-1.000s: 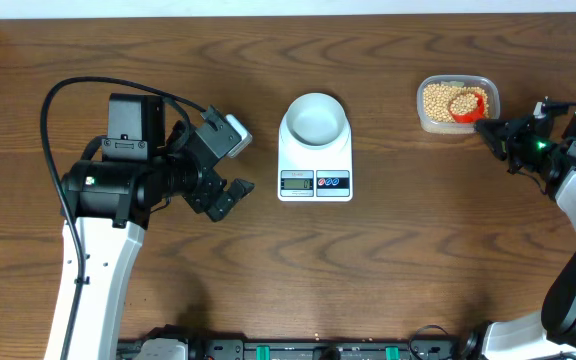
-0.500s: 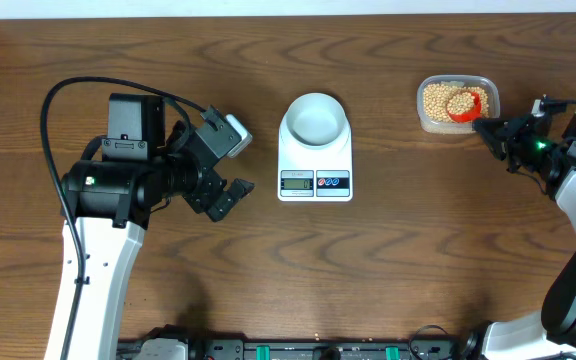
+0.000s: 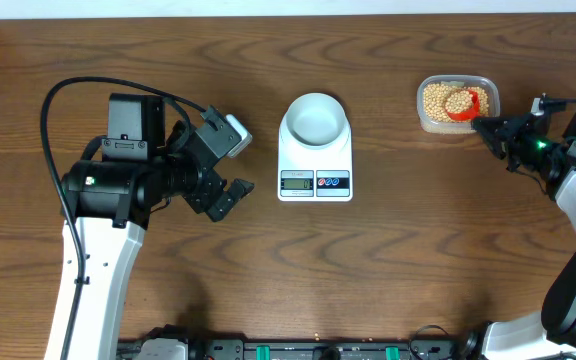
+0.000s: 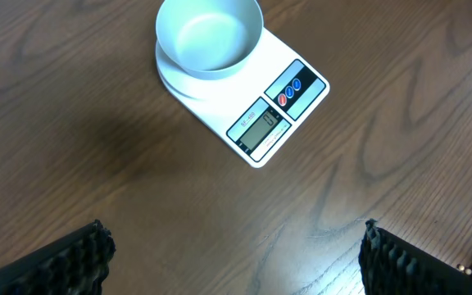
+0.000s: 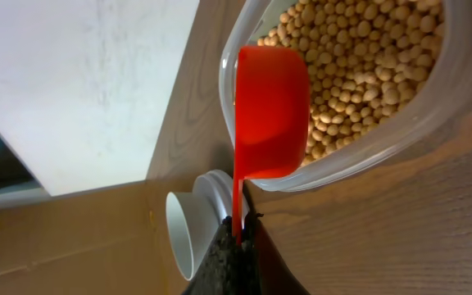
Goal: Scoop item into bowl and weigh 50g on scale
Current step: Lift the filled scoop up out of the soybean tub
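right gripper (image 5: 238, 238) clamped on red scoop (image 5: 270, 115) in tub (image 5: 359, 156) of beans (image 5: 367, 49), back right corner of the desk (image 3: 418, 250); left gripper (image 4: 236, 258) wide, empty. dip shallow, lift level toward bowl (image 4: 207, 37) on scale (image 4: 277, 115).

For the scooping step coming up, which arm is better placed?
Right. The right gripper is shut on the red scoop handle, with its cup over the beans in the clear tub. The left gripper is open and empty, beside the scale.
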Controlling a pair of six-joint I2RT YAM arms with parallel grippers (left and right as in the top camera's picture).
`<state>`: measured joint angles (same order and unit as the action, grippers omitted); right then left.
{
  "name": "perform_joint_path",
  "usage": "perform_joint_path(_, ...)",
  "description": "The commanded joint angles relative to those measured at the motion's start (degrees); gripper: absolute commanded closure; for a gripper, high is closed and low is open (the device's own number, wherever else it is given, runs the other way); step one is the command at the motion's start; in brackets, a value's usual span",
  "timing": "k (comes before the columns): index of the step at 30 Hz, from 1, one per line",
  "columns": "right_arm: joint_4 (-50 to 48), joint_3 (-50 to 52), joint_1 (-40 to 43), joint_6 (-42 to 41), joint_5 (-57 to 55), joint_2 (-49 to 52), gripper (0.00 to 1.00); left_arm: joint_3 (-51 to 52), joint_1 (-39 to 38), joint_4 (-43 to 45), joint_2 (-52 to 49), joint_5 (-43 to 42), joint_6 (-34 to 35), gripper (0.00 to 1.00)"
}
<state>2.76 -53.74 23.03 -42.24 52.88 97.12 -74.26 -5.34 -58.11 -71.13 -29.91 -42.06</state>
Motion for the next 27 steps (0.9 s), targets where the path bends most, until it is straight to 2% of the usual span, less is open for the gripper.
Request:
perform_joint_path(1, -0.28, -0.11, 0.35, 1.2, 2.01, 0.52, 0.99, -0.98, 0.24, -0.15, 0.42, -0.94, -0.55, 0.02)
perform_joint_path(27, -3.52, -0.11, 0.17, 2.4, 9.25, 0.52, 0.99, -0.98, 0.24, -0.15, 0.42, -0.94, -0.55, 0.02)
